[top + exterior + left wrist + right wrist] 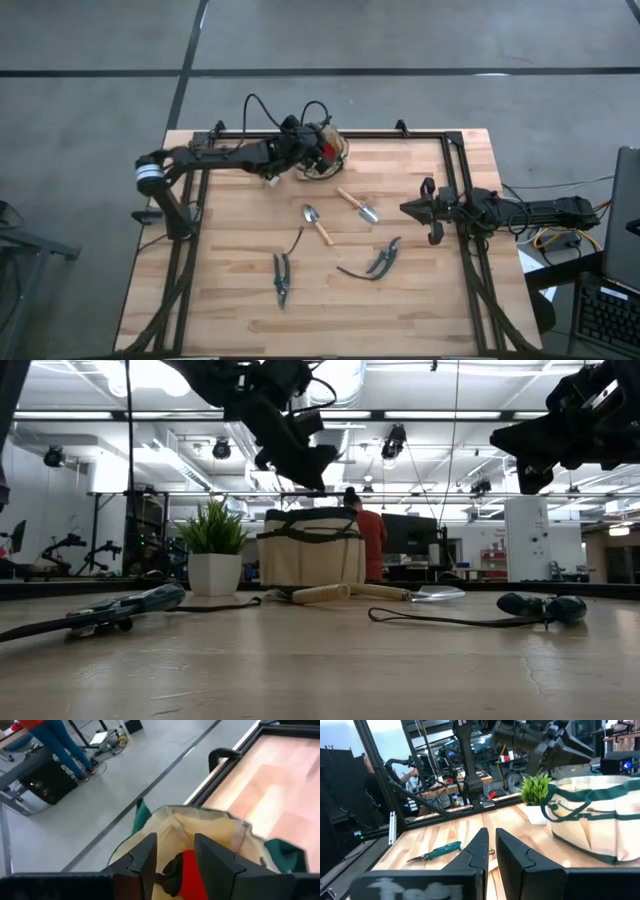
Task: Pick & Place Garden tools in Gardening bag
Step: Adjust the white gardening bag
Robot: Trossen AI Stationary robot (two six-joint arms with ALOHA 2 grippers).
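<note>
Left gripper (172, 865) hovered directly above the open mouth of the gardening bag (325, 152) at the table's far edge, fingers parted, gripping nothing. Between and below the fingers lay a red item (192, 875), inside the bag.

Right gripper (408, 210) waited at the right side, fingers closed, empty.

Remaining tools lay mid-table, nearer than the bag: a trowel (357, 205), long axis diagonal, just left of the right gripper; a second trowel (317, 224); shears (281, 277) and more shears (380, 262). Judged: right arm nearer the first trowel.
</note>
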